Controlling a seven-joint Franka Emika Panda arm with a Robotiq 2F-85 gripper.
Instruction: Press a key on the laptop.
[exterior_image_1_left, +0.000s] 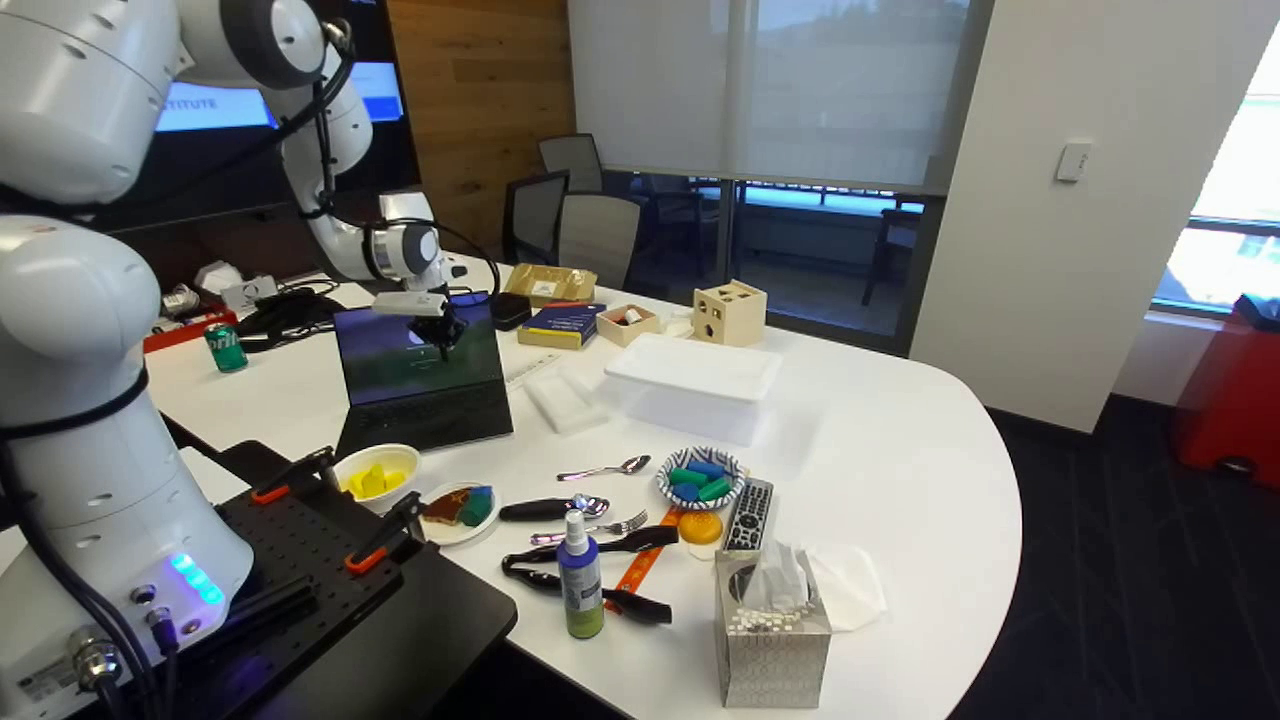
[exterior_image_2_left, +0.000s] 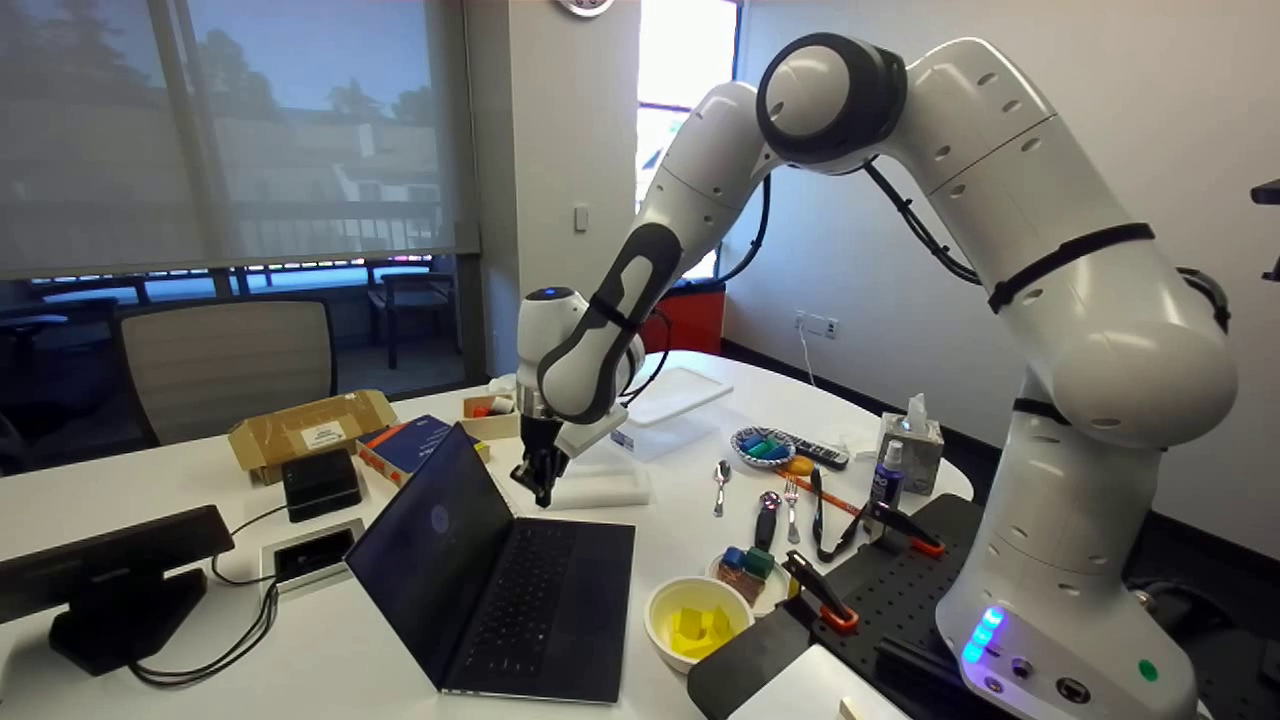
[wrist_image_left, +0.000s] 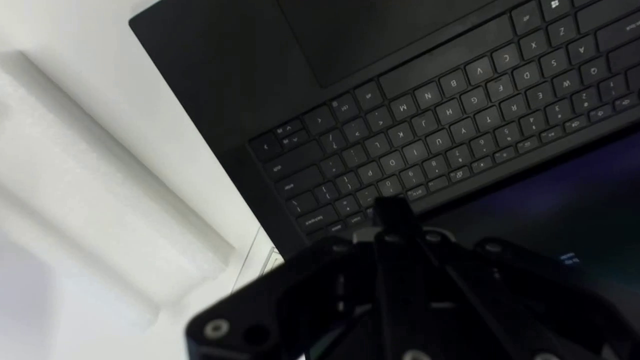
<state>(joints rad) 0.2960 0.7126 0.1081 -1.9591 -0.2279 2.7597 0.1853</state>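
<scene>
The laptop stands open on the white table. Its dark screen (exterior_image_1_left: 415, 350) is upright and its black keyboard base (exterior_image_1_left: 430, 415) lies flat. In an exterior view, the screen (exterior_image_2_left: 435, 550) leans back and the keyboard (exterior_image_2_left: 520, 600) shows. My gripper is above the laptop in both exterior views (exterior_image_1_left: 440, 335) (exterior_image_2_left: 540, 490). In the wrist view, the fingertips (wrist_image_left: 395, 210) are together with nothing between them. They overlap the top row of the keyboard (wrist_image_left: 415, 135), near the hinge and the backspace end. They look apart from the keys and hide a few of them.
A white bowl (exterior_image_2_left: 655, 625) with yellow pieces stands beside the laptop's front edge. A white tray (exterior_image_1_left: 565, 400) lies along its side, near a lidded plastic box (exterior_image_1_left: 690, 400). A blue book (exterior_image_2_left: 400, 450) and a black device (exterior_image_2_left: 320, 483) are behind the screen.
</scene>
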